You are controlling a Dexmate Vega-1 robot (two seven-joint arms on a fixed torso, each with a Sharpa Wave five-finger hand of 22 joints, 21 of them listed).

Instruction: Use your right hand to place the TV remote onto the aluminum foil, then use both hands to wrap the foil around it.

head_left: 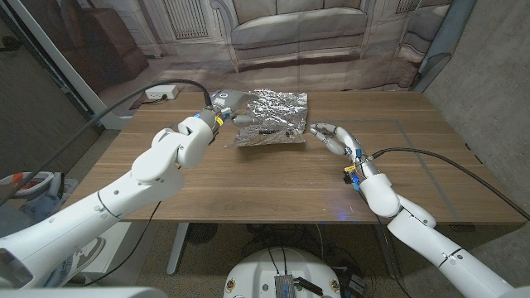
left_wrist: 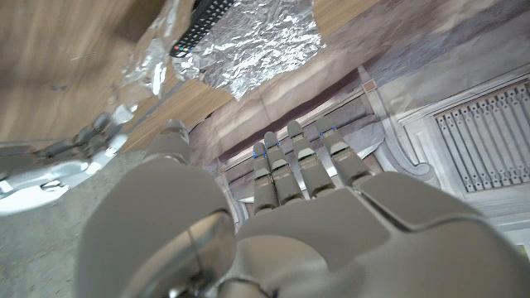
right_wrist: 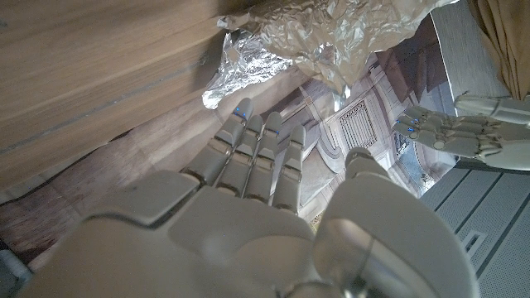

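Your arms come in over a wooden table (head_left: 273, 186) with brown plank grain; a faint pale rectangle is marked on its right half. Your right hand (head_left: 334, 137) sits nearest, just beside the right edge of the aluminum foil (head_left: 272, 117), fingers extended and apart toward it, holding nothing; whether the fingertips touch the foil you cannot tell from the head view. In the right wrist view that hand (right_wrist: 257, 157) shows straight, spread fingers close to a crumpled foil corner (right_wrist: 240, 70). Your left hand (head_left: 234, 117) is at the foil's left edge, fingers reaching onto or against it; contact is hard to make out, and nothing is seen gripped. In the left wrist view its fingers (left_wrist: 300, 161) are straight and side by side, off the foil (left_wrist: 248, 41). The foil is a wrinkled, shiny silver sheet, near edge curled up, far part lying flatter. The TV remote (left_wrist: 203, 25) lies on it, mostly covered by a fold: you see only a dark, button-studded sliver in the left wrist view, and a dark patch (head_left: 267, 130) in the head view. Farther left, a white power strip (head_left: 161, 93) with a black cable sits at the table's far corner. Behind the table hangs a printed backdrop of a sofa (head_left: 298, 29) and panelled wall.
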